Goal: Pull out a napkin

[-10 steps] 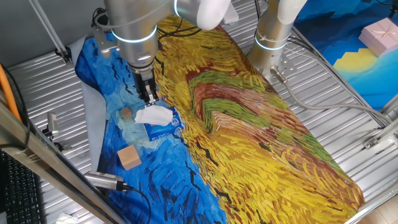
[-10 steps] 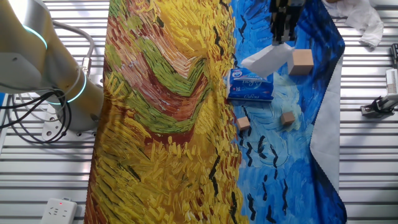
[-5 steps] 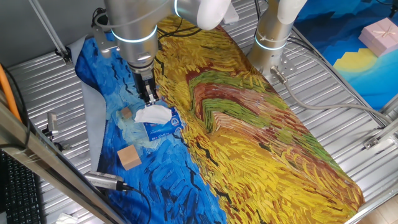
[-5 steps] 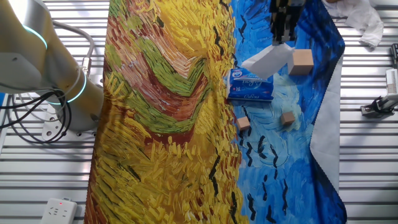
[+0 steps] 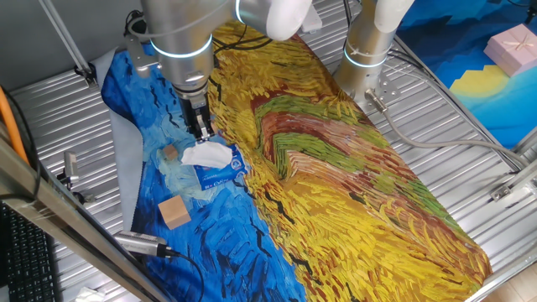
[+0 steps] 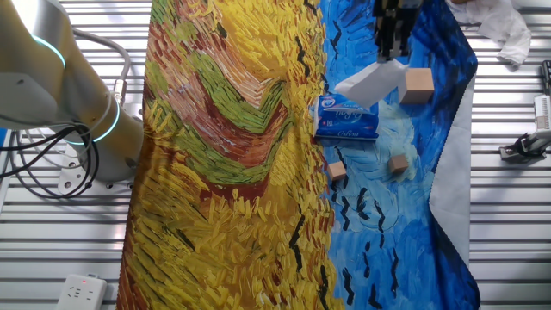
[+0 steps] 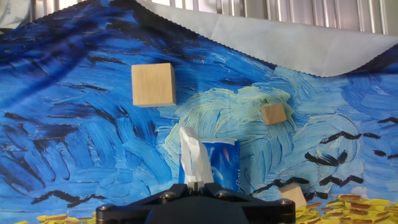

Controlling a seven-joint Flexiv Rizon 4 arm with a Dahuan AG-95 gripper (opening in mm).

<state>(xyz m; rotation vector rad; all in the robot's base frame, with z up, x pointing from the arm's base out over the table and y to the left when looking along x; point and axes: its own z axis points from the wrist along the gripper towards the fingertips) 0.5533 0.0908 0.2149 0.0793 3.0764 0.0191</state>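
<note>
The napkin (image 5: 206, 154) is a white crumpled sheet hanging free above the small blue tissue pack (image 5: 220, 171) on the painted cloth. My gripper (image 5: 202, 132) is shut on the napkin's upper end and holds it above the pack. In the other fixed view the napkin (image 6: 368, 83) hangs slanted from the gripper (image 6: 389, 53) down toward the pack (image 6: 346, 120). In the hand view the napkin (image 7: 194, 158) hangs from the closed gripper (image 7: 197, 183), its far end free of the pack.
A large wooden cube (image 5: 174, 211) and a small one (image 5: 170, 153) lie near the pack. In the other fixed view a large cube (image 6: 417, 85) and two small cubes (image 6: 397, 164) (image 6: 336, 171) surround it. A crumpled white tissue (image 6: 502, 26) lies off the cloth.
</note>
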